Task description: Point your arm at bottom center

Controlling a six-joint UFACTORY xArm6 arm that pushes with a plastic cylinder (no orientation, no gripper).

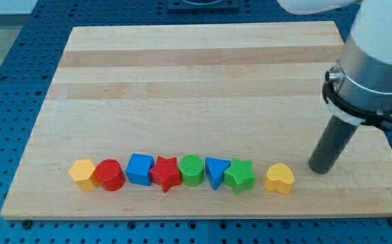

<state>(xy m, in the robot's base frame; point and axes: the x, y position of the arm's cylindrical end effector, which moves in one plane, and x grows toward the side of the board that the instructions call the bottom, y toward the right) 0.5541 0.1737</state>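
A row of blocks blocks the way near the bottom edge of the wooden board [202, 74], from the yellow block [82, 174] to the yellow heart [279, 178]. Most touch. A small gap sits left of the yellow heart, beside the green star [240, 176]. Above the row is open board. My tip [319, 168] stands right of the yellow heart.

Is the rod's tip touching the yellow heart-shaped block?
Apart. The camera view shows bare wood between my tip and the yellow heart-shaped block on its left.
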